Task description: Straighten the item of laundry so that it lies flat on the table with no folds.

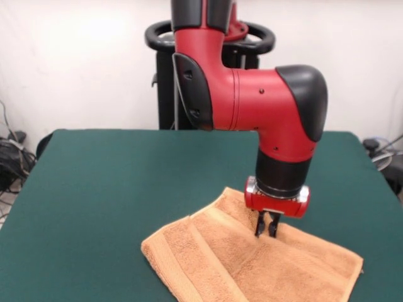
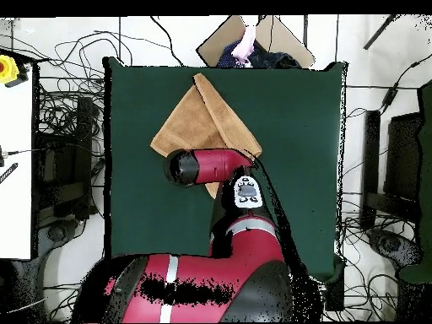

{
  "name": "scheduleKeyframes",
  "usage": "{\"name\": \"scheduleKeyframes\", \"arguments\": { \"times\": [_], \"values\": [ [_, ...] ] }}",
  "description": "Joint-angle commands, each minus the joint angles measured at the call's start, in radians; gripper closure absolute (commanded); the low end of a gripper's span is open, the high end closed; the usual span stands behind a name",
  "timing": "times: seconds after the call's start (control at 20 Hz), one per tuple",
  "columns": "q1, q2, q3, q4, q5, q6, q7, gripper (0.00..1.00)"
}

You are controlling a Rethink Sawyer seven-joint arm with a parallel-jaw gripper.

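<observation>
The orange-tan towel lies on the dark green table near its front right, with one part folded over the rest along a diagonal fold line. My gripper points straight down, its tips on the towel's upper middle next to the fold, fingers close together and pinching the cloth. In the overhead view the towel is in the upper middle of the table, and my arm's wrist covers its lower edge and hides the gripper. No white label shows.
The black pedestal stands behind the table's far edge. Cables and equipment surround the table on the floor. A cardboard piece and a pink-purple object lie beyond the table's top edge in the overhead view.
</observation>
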Motion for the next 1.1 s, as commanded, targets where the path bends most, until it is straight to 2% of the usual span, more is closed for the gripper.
{"name": "scheduleKeyframes", "arguments": {
  "times": [0.05, 0.75, 1.1],
  "values": [
    [-0.043, 0.206, 0.057, -0.006, -0.053, -0.190, 0.069, 1.00],
    [-0.004, 0.181, -0.011, 0.128, -0.068, -0.274, 0.132, 1.00],
    [0.035, 0.188, -0.040, 0.195, -0.041, -0.338, 0.173, 1.00]
  ]
}}
